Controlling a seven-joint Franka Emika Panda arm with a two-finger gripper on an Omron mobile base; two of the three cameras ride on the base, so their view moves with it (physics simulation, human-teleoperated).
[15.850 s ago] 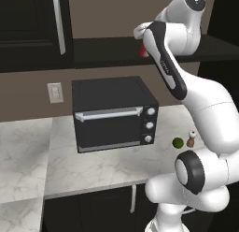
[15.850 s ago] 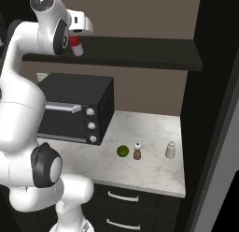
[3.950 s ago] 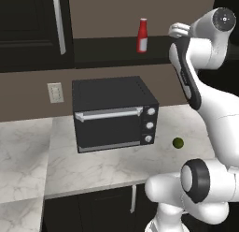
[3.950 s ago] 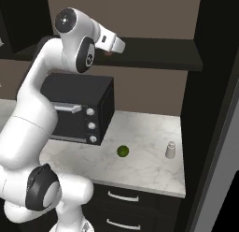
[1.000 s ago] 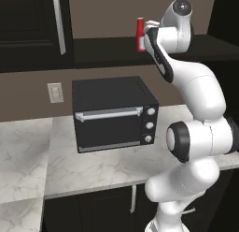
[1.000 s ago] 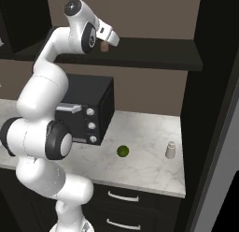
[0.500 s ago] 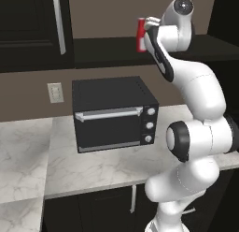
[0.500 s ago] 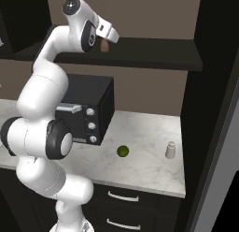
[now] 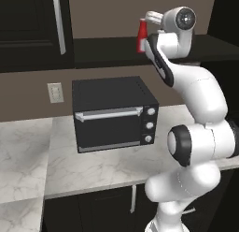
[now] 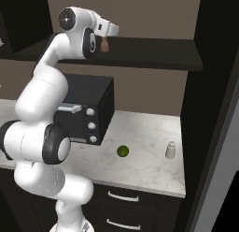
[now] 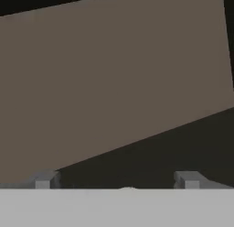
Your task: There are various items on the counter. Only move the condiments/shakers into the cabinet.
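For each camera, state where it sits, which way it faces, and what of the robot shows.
Left base view: behind-left, facing toaster oven, shelf with red bottle; arm at right.
Right base view: behind-right, facing counter, lime, white shaker, brown shaker on shelf; arm at left.
Hand view: on hand, facing the wall; gripper open.
Both base views share oven, shelf, arm.

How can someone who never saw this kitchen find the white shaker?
Start at the black toaster oven on the marble counter. To its right lie a green fruit, then the white shaker near the dark wall. It is pale and upright; the fruit is round.
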